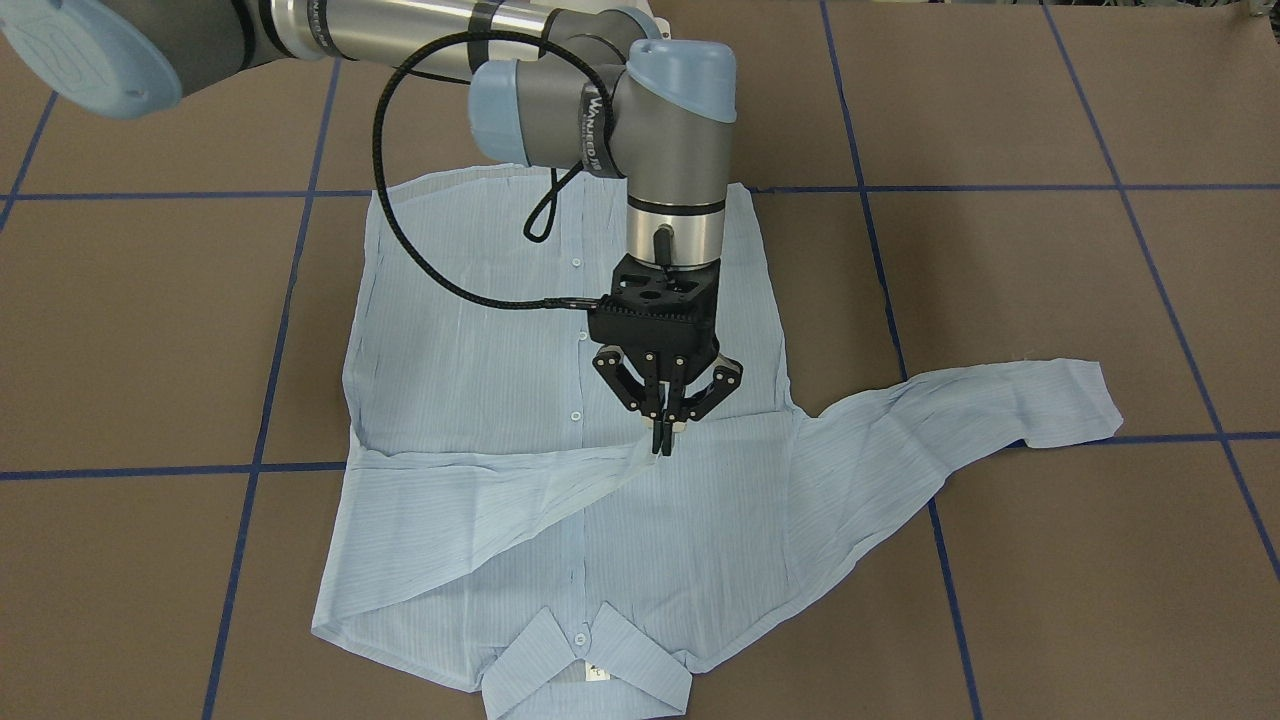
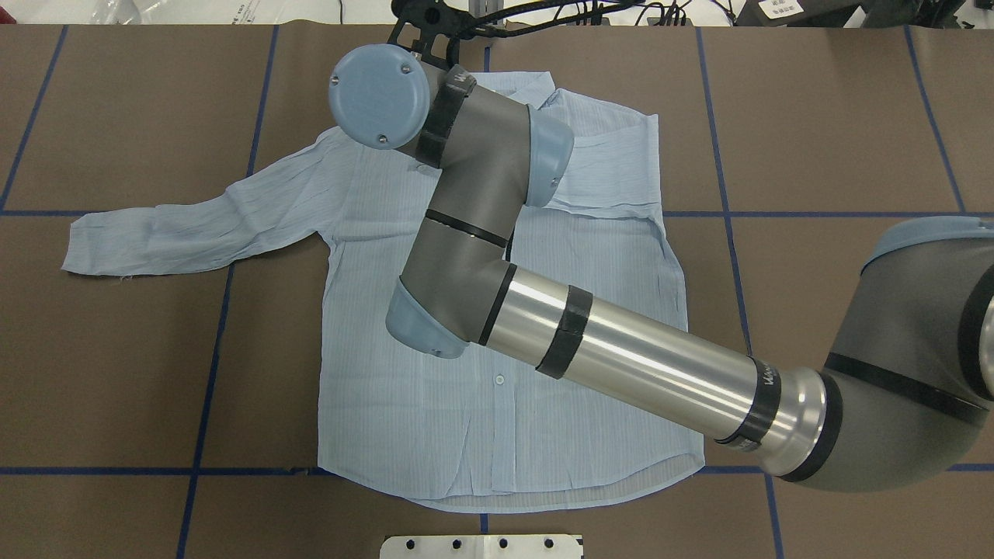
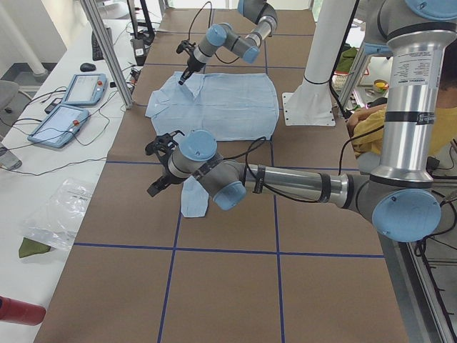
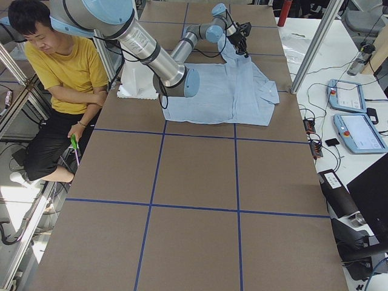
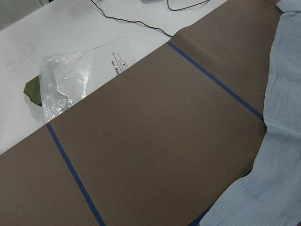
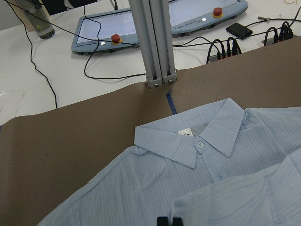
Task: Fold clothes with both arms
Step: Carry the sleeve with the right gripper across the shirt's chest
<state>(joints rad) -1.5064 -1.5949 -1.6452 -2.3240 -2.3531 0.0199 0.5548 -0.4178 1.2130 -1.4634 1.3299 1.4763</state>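
The pale-blue shirt [image 1: 480,330] lies front up on the brown table, collar [image 1: 585,665] toward the operators' side. One sleeve [image 1: 470,505] is drawn across the chest. My right gripper [image 1: 664,440] is shut on its end, just above the shirt's middle. Its closed fingertips [image 6: 168,221] show at the bottom edge of the right wrist view. The other sleeve [image 1: 960,410] lies spread out sideways. My left gripper [image 3: 156,166] hovers past that sleeve's end [image 3: 193,204]. It shows only in the exterior left view, and it is open.
Blue tape lines [image 1: 260,400] cross the table. The white pedestal base [image 2: 481,546] stands at the robot's edge. A plastic bag [image 5: 80,80] lies off the table's end. Control tablets [image 6: 122,28] and a metal post [image 6: 153,42] stand beyond the collar side. A person [image 4: 60,66] sits nearby.
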